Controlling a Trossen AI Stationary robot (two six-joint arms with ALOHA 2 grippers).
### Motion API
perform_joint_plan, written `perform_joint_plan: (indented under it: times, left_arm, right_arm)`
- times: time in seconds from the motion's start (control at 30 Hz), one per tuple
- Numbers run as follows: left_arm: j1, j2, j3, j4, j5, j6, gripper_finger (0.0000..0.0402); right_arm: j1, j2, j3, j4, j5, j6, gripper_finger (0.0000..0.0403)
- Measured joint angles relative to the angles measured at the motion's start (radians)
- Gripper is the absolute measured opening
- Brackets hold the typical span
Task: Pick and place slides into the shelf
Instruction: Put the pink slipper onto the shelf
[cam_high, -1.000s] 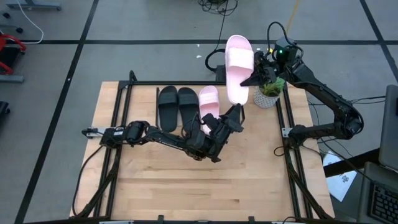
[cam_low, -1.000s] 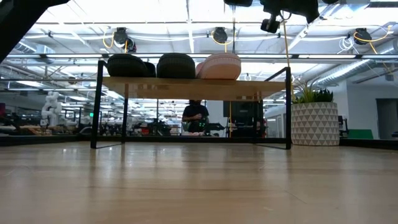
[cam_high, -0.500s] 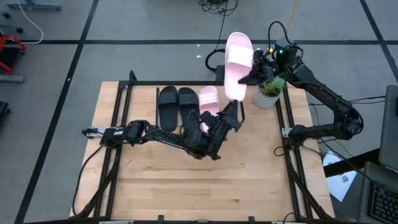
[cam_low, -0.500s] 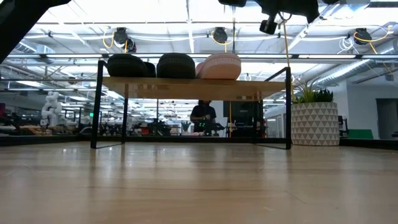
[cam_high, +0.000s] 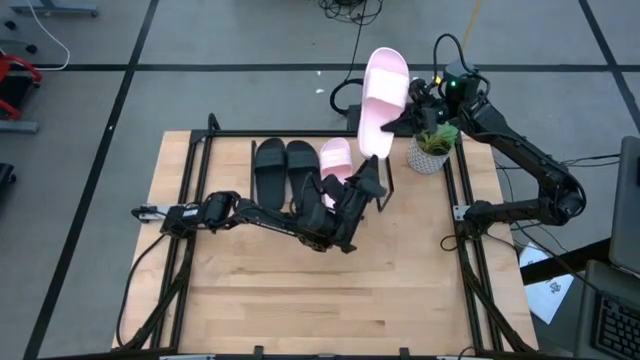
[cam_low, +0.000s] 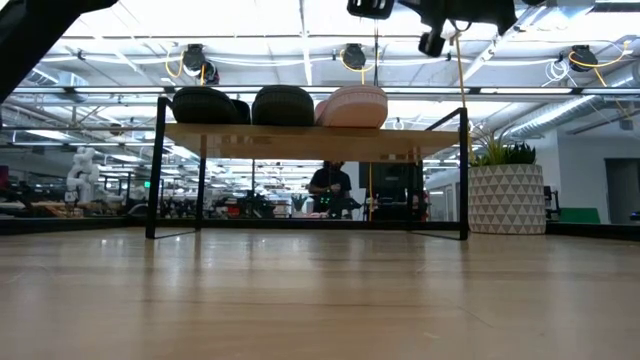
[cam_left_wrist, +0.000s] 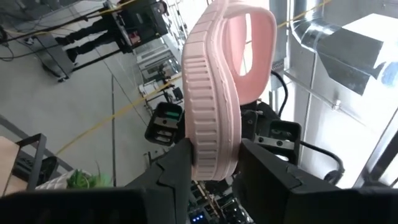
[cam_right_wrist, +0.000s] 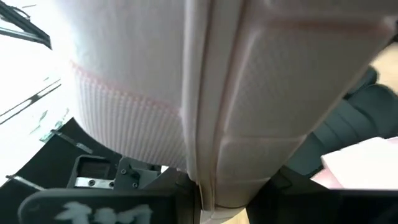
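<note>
A pale pink slide (cam_high: 381, 100) is held in the air past the table's far right part, between both grippers. My left gripper (cam_high: 371, 176) is shut on its near end and my right gripper (cam_high: 405, 118) is shut on its right edge. Two black slides (cam_high: 285, 170) and a second pink slide (cam_high: 335, 160) lie side by side, soles down, on the plank top of the shelf (cam_low: 310, 141). The same pair of black slides (cam_low: 245, 105) and pink slide (cam_low: 352, 106) show in the low view. My left gripper pinches the end of the slide away from the strap (cam_left_wrist: 210, 163) between its two fingers, one on each face of the sole. The fingers slant up from the table's near side, along the slide. The slide reaches out beyond them, nearly flat, strap side up, clear of everything. My right gripper pinches the slide's long edge (cam_right_wrist: 208, 180) between its two fingers, about midway along it. It comes in level from the table's right, across the slide. The slide is clear of the table and the shelf.
A potted plant in a white patterned pot (cam_high: 432, 148) stands at the table's far right, right under my right arm. Black frame rails (cam_high: 470, 260) run along the table's left and right sides. A person (cam_low: 330, 188) stands in the room behind.
The held pink slide has turned a little, and its near end has swung a little toward the table's left, over the shelf's right end. My left gripper has followed it that way. Both grippers have stayed shut on it.
</note>
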Motion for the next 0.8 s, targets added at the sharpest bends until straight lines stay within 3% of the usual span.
perform_joint_plan:
  times: [0.47,0.8]
  left_arm:
    - [0.047,0.000,0.000,-0.010,-0.050,-0.004,0.0125]
    - [0.095,-0.002,0.000,-0.148,-0.001,-0.202,0.0125]
  right_arm:
    - [0.023,-0.003,0.001,-0.062,0.106,-0.098,0.0067]
    - [0.069,-0.018,-0.001,-0.089,0.102,-0.125,0.0066]
